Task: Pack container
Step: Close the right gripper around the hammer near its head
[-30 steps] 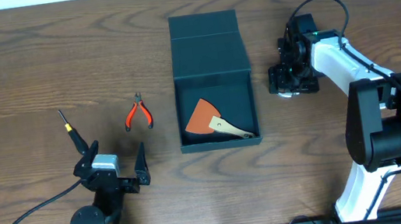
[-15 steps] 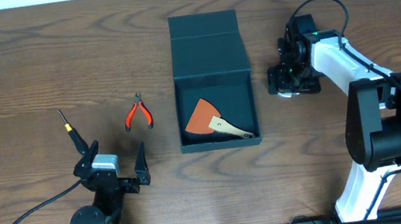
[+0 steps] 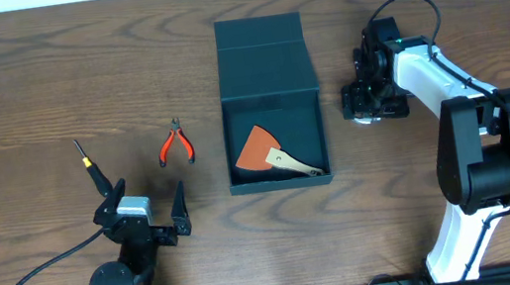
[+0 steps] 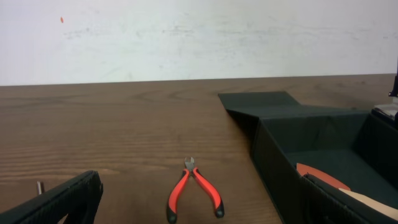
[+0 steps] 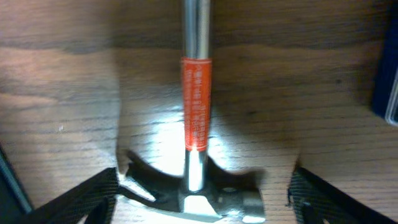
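Nearest edge: left end effector [image 3: 146, 204], black angular fingers [image 4: 62, 202] spread wide, nothing between them, well above the counter [image 3: 27, 85]. The counter is dark brown wood with strong grain and a matte finish.

Just beyond it: thin black tool [image 3: 88, 164], rod-shaped with a yellow band, lying at an angle. To its right are the pliers [image 3: 176, 146], with glossy orange-red handles and short dark metal jaws, flat on the wood and well apart from the box.

Mid-counter: container [image 3: 304, 124], between the pliers and the right arm. Dark teal-green matte rigid card, roughly square, with straight walls and sharp corners. It is open; the flap lid [image 3: 263, 56] is folded back on the far side. Inside sits an orange wedge [image 3: 258, 148], fan-shaped with a pale wood-coloured handle, towards the near wall.

Right of the box: right end effector [image 5: 202, 186] pointing down, jaws apart, one on each side of a hammer [image 5: 196, 93]. The hammer has a polished chrome shaft, an orange label band and a bright steel head. There's a gap on the right side; on the left I cannot tell whether it touches.

Far: plain white wall [image 4: 186, 37].
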`<state>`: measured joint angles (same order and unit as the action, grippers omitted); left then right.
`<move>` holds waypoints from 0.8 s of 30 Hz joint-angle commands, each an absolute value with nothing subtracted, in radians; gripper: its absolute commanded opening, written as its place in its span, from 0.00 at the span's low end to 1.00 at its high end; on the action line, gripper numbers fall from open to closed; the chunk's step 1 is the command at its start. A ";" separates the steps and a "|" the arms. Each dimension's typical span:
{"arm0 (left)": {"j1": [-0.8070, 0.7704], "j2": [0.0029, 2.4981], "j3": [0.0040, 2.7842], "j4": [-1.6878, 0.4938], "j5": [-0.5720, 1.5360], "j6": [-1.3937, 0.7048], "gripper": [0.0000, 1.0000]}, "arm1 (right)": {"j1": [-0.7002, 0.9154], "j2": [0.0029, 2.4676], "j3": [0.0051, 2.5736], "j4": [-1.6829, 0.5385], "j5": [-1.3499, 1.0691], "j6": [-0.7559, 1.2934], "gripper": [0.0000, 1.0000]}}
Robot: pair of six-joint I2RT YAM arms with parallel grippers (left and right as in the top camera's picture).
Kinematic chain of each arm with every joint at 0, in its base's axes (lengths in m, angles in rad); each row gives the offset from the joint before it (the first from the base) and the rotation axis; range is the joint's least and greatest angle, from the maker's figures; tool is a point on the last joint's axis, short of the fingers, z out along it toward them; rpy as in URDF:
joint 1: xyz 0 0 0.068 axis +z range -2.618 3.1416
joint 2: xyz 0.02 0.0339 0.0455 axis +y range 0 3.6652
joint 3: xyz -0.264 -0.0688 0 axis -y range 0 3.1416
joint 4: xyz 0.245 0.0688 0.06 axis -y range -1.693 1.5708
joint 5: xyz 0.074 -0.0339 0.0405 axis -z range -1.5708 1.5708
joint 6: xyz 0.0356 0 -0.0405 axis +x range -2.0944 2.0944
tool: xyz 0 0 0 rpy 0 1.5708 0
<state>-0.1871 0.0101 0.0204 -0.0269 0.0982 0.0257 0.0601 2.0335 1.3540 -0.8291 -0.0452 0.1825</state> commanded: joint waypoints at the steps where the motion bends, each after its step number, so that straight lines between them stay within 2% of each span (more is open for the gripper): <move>1: -0.193 0.004 0.004 -0.063 0.120 0.021 0.99 | 0.054 2.110 1.325 -0.820 -0.086 0.186 0.76; 8: -0.193 0.004 0.004 -0.063 0.120 0.021 0.99 | 0.054 2.110 1.325 -0.825 -0.087 0.186 0.59; 11: -0.193 0.004 0.004 -0.063 0.120 0.021 0.98 | 0.054 2.110 1.325 -0.828 -0.087 0.186 0.45; 14: -0.193 0.004 0.004 -0.063 0.120 0.021 0.99 | 0.054 2.110 1.325 -0.831 -0.087 0.186 0.38; 24: -0.193 0.004 0.004 -0.063 0.120 0.021 0.98 | 0.054 2.109 1.326 -0.838 -0.087 0.186 0.38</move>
